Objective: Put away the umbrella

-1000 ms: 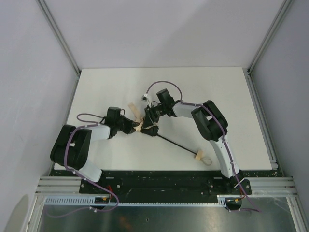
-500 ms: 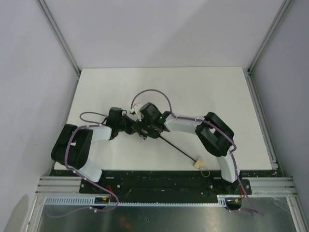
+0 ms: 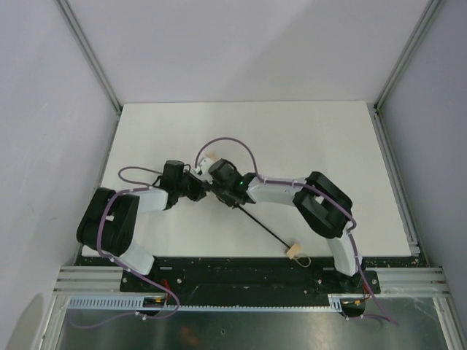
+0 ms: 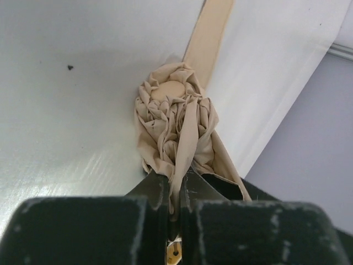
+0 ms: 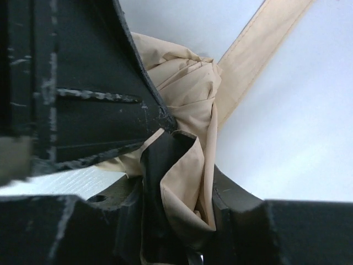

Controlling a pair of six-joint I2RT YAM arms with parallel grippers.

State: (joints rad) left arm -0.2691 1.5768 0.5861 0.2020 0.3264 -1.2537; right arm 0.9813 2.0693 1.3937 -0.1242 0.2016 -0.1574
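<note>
Robotics lab test cell. Enclosed on three sides by plain pale panels (image 3: 248, 44) held in aluminium profile posts (image 3: 87, 55). White tabletop (image 3: 306, 131) bordered at the near edge by a black mounting plate (image 3: 241, 266), extruded rails (image 3: 87, 278) and a slotted cable duct (image 3: 241, 309).

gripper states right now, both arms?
left gripper: closed, pinching the umbrella canopy fabric.
right gripper: closed on the same bunched canopy.

Bunched beige folds of the umbrella (image 5: 187, 94) sit pinched between the fingers of the right gripper (image 5: 179, 215); its tan strap (image 5: 259, 38) trails across the white table (image 5: 298, 138).
</note>
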